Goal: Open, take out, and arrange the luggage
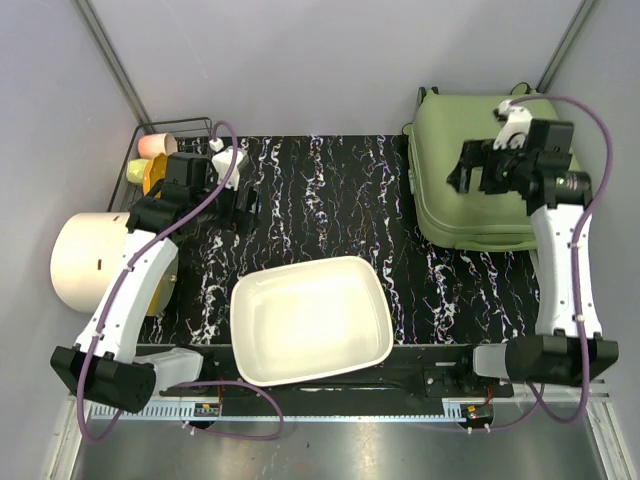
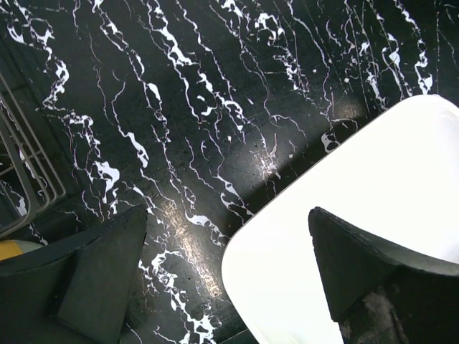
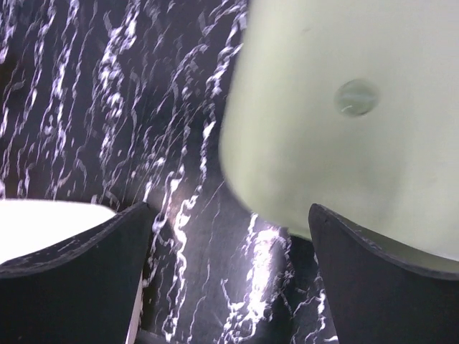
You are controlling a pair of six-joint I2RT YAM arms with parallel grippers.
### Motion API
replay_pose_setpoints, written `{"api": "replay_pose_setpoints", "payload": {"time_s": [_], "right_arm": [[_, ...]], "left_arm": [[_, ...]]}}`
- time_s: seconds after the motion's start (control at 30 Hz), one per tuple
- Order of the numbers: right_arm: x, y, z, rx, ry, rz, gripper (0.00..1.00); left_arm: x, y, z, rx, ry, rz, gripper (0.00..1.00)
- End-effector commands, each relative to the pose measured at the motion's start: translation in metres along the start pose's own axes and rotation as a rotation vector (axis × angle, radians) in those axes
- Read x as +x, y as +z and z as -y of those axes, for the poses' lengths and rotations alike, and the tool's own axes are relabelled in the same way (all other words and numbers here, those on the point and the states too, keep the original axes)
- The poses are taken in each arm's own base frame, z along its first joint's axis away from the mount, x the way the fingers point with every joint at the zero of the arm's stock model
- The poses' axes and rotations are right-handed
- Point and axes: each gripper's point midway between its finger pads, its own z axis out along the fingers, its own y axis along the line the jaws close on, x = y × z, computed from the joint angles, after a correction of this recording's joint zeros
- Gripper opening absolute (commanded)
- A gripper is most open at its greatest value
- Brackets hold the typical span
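Reaching forward, the right end effector (image 1: 461, 170) hangs above the luggage (image 1: 440, 120), jaws spread.

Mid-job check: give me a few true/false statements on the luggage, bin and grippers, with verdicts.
1. The luggage is closed. True.
2. The right gripper grips the luggage. False: it is open over the luggage, holding nothing.
3. The bin is empty. True.
4. The left gripper is shut. False: it is open and empty.
5. The luggage lies at the table's left. False: it is at the far right.
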Motion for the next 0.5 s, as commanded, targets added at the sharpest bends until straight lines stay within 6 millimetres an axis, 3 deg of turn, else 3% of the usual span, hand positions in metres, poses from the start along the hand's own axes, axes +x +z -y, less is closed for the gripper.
{"api": "replay_pose_setpoints", "payload": {"time_s": [0.0, 0.17, 0.2, 0.27, 0.3, 0.33, 0.37, 0.43, 0.47], "right_arm": [[-0.051, -0.009, 0.041, 0.09, 0.063, 0.069, 1.0], [-0.074, -0.018, 0.099, 0.215, 0.058, 0.094, 1.0], [-0.087, -0.027, 0.108, 0.254, 0.023, 0.119, 1.0], [-0.082, -0.025, 0.138, 0.309, 0.043, 0.075, 1.0], [-0.094, -0.034, 0.147, 0.347, 0.012, 0.094, 1.0], [-0.094, -0.035, 0.158, 0.365, 0.016, 0.082, 1.0], [-0.081, -0.028, 0.181, 0.387, 0.055, 0.026, 1.0], [-0.09, -0.038, 0.198, 0.409, 0.056, 0.042, 1.0], [-0.079, -0.028, 0.211, 0.401, 0.087, -0.002, 1.0]], "left_arm": [[-0.036, -0.007, 0.006, 0.038, 0.035, 0.097, 0.99], [-0.04, -0.005, 0.006, 0.049, 0.056, 0.09, 0.99], [-0.041, -0.004, 0.007, 0.055, 0.056, 0.089, 0.99], [-0.044, -0.004, 0.01, 0.071, 0.047, 0.097, 0.99], [-0.045, -0.004, 0.01, 0.076, 0.044, 0.101, 0.99], [-0.044, -0.002, 0.013, 0.092, 0.042, 0.101, 0.99], [-0.045, -0.002, 0.015, 0.099, 0.038, 0.104, 0.99], [-0.045, -0.001, 0.019, 0.127, 0.039, 0.111, 0.99], [-0.043, 0.001, 0.02, 0.136, 0.039, 0.107, 0.99]]}}
